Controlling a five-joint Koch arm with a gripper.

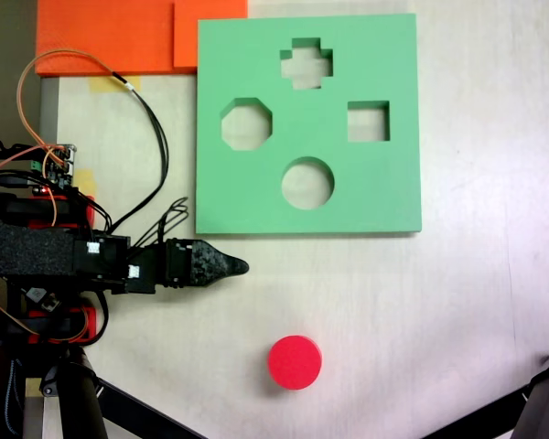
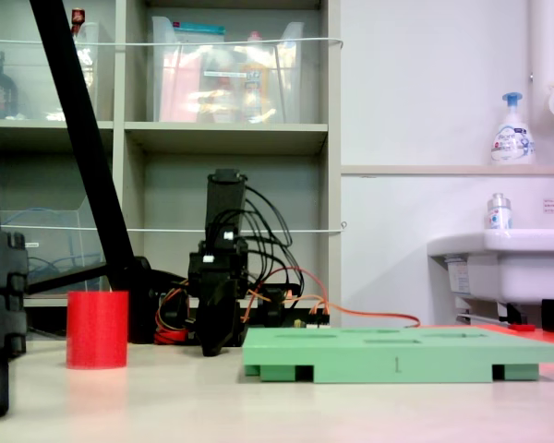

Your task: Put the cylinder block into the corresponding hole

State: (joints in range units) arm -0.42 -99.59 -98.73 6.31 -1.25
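The cylinder block (image 1: 295, 362) stands free at lower centre on the desk (image 1: 457, 311). Your gripper (image 1: 241, 267), part open, rests left; the round hole (image 1: 307, 183) is unfilled.

A letter L is legible on the green board's side in one fixed view.

- A pale, off-white table top (image 1: 457, 320) takes even, soft light.
- Orange foam sheets (image 1: 119, 37) lie at its far edge in the top-down fixed view.
- A grey-beige shelf unit (image 2: 226, 138) stands behind, with clear plastic bins (image 2: 226, 78) on it.
- A plain white wall (image 2: 425, 83) carries a ledge with a soap pump bottle (image 2: 512, 129).
- A white sink (image 2: 503, 263) juts out below.
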